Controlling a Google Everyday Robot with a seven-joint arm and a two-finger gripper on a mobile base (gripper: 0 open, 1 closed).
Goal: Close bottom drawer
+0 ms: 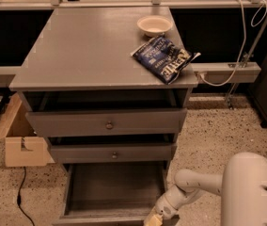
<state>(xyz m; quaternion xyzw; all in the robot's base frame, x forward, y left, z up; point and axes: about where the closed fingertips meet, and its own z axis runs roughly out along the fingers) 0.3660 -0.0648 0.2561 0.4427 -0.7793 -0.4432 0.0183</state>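
The bottom drawer (114, 187) of the grey cabinet is pulled far out, showing its bare wood floor; its front is at the frame's lower edge and its knob is out of view. My gripper (153, 218) reaches down from the white arm (194, 187) to the drawer's front right corner, at the very bottom of the picture. It seems to touch the drawer front there. The middle drawer (112, 153) and the top drawer (107, 123) above stand slightly out.
A white bowl (154, 25) and a blue snack bag (164, 59) lie on the cabinet top (91, 46). A cardboard box (18, 135) stands on the floor to the left. A cable (23, 201) runs there. A rail with a white cable (227, 72) is at the right.
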